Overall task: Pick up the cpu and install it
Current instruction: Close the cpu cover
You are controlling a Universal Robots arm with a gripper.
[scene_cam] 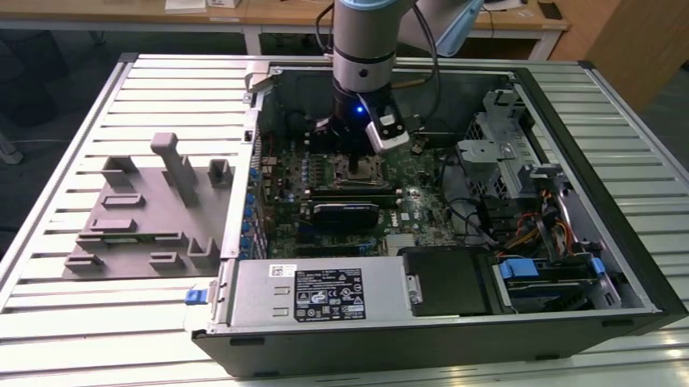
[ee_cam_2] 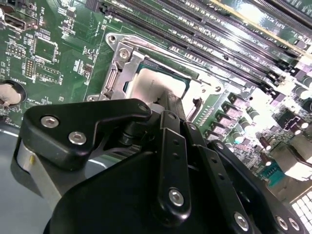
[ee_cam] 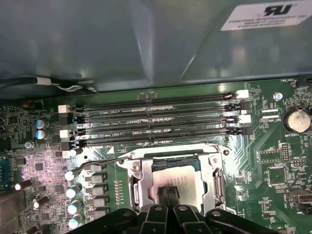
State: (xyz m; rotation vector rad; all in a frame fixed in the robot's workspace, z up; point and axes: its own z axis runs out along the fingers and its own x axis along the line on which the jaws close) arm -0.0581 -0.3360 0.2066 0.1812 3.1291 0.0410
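Our claw [ee_cam: 168, 191] on cpu [ee_cam: 186, 179], in socket [ee_cam: 135, 184].
We see tips closed together, touching its top; prob. seating it flat.

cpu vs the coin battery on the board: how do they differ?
The cpu is square; the coin battery is round. The cpu is clearly larger than the coin battery. The cpu lies inside the metal socket frame with the gripper at it; the coin battery sits apart, nothing at it. Both have silvery tops and sit on the green motherboard.
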